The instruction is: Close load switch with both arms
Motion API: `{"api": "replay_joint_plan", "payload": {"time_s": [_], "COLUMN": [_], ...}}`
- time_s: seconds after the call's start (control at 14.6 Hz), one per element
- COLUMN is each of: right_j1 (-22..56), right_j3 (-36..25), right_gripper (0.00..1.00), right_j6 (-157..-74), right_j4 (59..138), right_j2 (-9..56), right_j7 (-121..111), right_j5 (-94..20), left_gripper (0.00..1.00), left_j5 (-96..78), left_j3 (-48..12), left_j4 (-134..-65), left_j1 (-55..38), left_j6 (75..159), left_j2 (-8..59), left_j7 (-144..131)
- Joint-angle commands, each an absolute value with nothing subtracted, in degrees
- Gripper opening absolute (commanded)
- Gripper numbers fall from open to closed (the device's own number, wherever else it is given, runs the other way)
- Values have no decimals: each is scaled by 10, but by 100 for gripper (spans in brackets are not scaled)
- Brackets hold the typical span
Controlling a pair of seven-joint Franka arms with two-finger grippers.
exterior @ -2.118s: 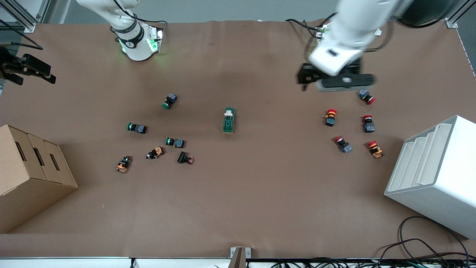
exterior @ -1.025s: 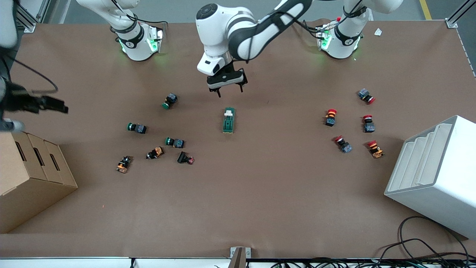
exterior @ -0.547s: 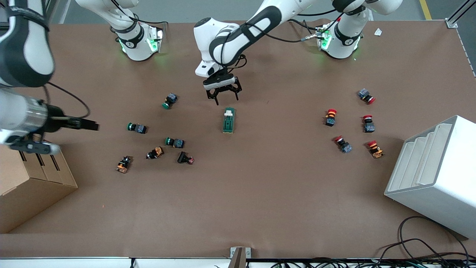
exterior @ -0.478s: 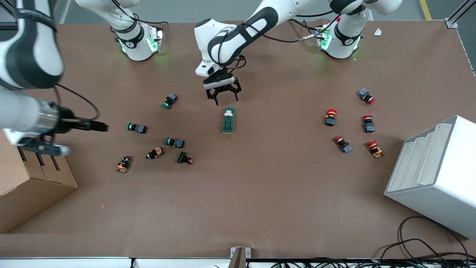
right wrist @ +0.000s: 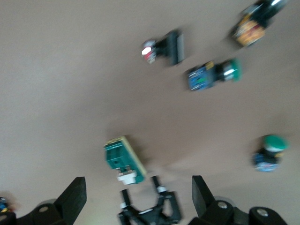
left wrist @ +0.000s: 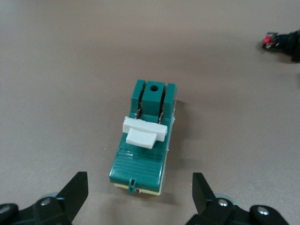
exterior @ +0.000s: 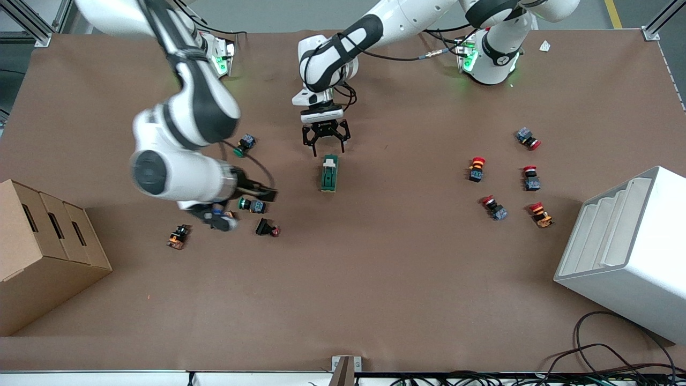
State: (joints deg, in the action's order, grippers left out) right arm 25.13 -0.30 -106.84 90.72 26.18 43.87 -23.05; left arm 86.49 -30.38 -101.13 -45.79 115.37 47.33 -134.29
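The load switch (exterior: 329, 173) is a dark-green block lying in the middle of the table, its white lever (exterior: 330, 160) at the end toward the robots' bases. My left gripper (exterior: 326, 142) is open and empty, just off that lever end. In the left wrist view the switch (left wrist: 143, 140) lies between and ahead of the open fingers (left wrist: 77, 187) of the left gripper (left wrist: 139, 197). My right gripper (exterior: 265, 194) is open and empty, in motion over the green push buttons. The right wrist view shows the switch (right wrist: 123, 159) ahead of the right gripper (right wrist: 138, 200).
Green push buttons (exterior: 245, 145) (exterior: 197, 184) (exterior: 252, 205) and other small parts (exterior: 266, 229) (exterior: 178, 236) lie toward the right arm's end. Several red push buttons (exterior: 477, 169) lie toward the left arm's end. A cardboard box (exterior: 43, 252) and a white rack (exterior: 627, 252) stand at the table's ends.
My left arm swung in from its own end to the switch's lever end and came lower. My right arm swept in from the table's edge to over the green buttons.
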Motion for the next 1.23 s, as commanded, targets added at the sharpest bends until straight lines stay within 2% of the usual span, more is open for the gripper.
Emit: {"api": "replay_joint_plan", "payload": {"time_s": [0.0, 0.2, 0.48, 0.82, 1.16], "right_j1": [288, 339, 380, 418, 445], "right_j3": [-10, -10, -9, -9, -9], "right_gripper": [100, 100, 100, 100, 100], "right_j6": [-1133, -1201, -1285, -1317, -1327], "right_j4": [908, 910, 980, 1036, 1041], "right_j2": [306, 346, 355, 350, 349], "right_j7": [467, 497, 497, 498, 527], "right_j5": [-286, -289, -294, -323, -343], "left_gripper": [98, 98, 98, 98, 98], "left_j5": [943, 1019, 1059, 1089, 1100], "left_j3": [-297, -293, -290, -289, -282], "left_j4": [-1030, -1048, -1049, -1050, -1050], "left_j1": [-463, -462, -463, -475, -483], "left_j6": [1136, 1102, 1087, 1058, 1044], "left_j2": [479, 496, 504, 524, 541], "left_j7": [-1400, -1439, -1448, -1473, -1477]}}
